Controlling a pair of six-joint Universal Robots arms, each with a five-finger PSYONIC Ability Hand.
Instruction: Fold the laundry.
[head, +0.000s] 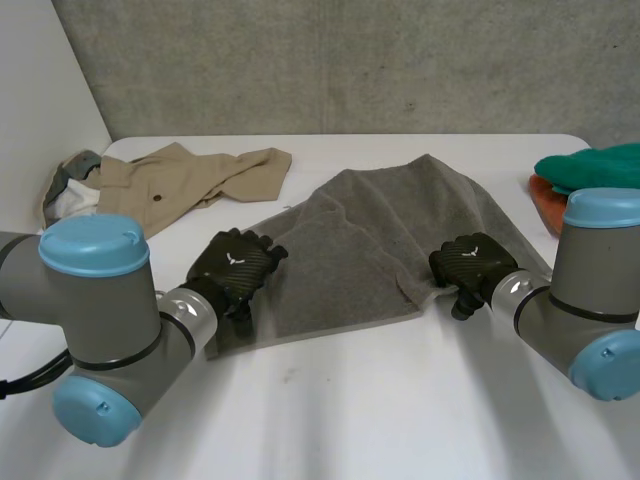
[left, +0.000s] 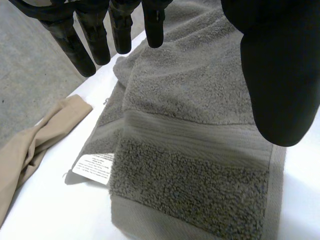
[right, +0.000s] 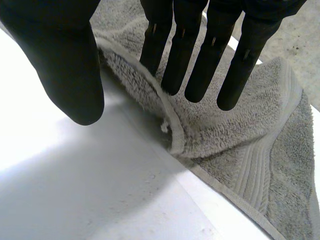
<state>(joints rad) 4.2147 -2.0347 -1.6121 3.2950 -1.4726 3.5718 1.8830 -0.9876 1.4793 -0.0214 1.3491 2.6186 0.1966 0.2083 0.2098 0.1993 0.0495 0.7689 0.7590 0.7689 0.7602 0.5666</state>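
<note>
Both hands are held open: left hand (head: 232, 265) over a near corner of the grey towel (head: 370, 240) on the table (head: 350, 400), right hand (head: 470, 262) at its turned-over edge. Likely soft and limp, it is best pinched at corners.

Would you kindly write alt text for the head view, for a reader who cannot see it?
A grey towel lies rumpled on a white table, the robot's left hand at its near left corner and right hand at its near right edge. A beige garment lies far left; a green cloth and an orange cloth sit far right.
</note>
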